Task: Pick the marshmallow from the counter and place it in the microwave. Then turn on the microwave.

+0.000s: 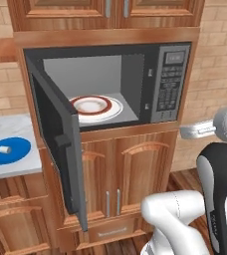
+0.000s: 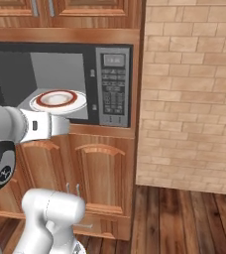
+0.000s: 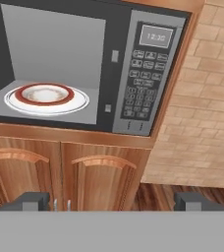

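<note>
Microwave [image 1: 110, 84] door swung open, white red-rimmed plate [image 1: 95, 105] inside. Marshmallow [image 1: 5, 149] sits on the blue plate [image 1: 16, 154] near the counter's [image 1: 11, 127] right edge. Gripper [image 3: 111, 201] jaws spread wide, empty, facing the cabinet doors [image 3: 60, 177] below the microwave.

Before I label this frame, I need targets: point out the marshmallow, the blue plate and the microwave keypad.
marshmallow [image 1: 5, 149], left base view, the middle of its white side.
blue plate [image 1: 17, 153], left base view, bare blue surface right of the marshmallow.
microwave keypad [image 3: 142, 83], hand view, the middle of the button block.
</note>
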